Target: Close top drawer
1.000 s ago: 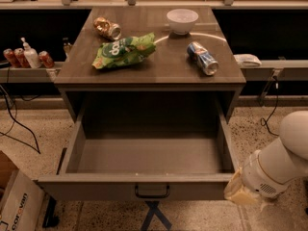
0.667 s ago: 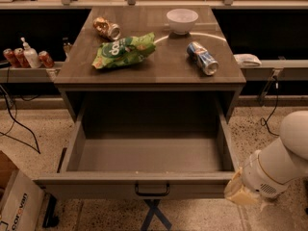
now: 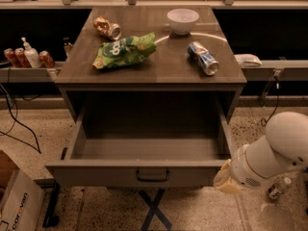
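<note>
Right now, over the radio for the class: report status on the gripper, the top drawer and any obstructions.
Gripper low, beside the drawer's front right corner. Top drawer pulled wide open, nothing seen inside. No obstruction visible in its path.

one close high view, steeply down over top drawer (image 3: 96, 172), pincer (image 3: 225, 179) lower right

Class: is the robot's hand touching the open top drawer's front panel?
Yes. The camera view puts the hand by the right end of the top drawer front, lower right; the drawer slides inward as the hand moves.
</note>
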`<state>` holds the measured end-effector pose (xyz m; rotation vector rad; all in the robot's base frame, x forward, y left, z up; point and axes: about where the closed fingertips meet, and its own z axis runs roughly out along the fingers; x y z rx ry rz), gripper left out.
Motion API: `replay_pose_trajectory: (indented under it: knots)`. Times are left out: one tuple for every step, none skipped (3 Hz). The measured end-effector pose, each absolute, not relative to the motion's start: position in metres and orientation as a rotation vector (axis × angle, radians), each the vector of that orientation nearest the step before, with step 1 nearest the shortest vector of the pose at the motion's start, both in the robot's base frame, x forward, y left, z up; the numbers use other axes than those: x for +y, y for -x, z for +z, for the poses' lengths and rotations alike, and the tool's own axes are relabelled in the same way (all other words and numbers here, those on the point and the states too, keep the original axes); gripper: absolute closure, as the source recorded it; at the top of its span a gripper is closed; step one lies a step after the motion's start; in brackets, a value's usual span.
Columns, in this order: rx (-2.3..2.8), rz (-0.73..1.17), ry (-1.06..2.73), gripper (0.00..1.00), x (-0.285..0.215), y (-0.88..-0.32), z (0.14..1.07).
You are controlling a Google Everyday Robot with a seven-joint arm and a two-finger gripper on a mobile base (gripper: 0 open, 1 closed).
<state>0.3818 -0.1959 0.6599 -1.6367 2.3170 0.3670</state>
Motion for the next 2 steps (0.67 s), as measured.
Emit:
replay_pose_trajectory:
  knots:
    - [2.230, 0.312, 1.638, 1.00, -0.1827, -0.4191, 0.6578]
    - [2.230, 0.312, 1.638, 1.00, -0.1827, -0.4191, 0.6578]
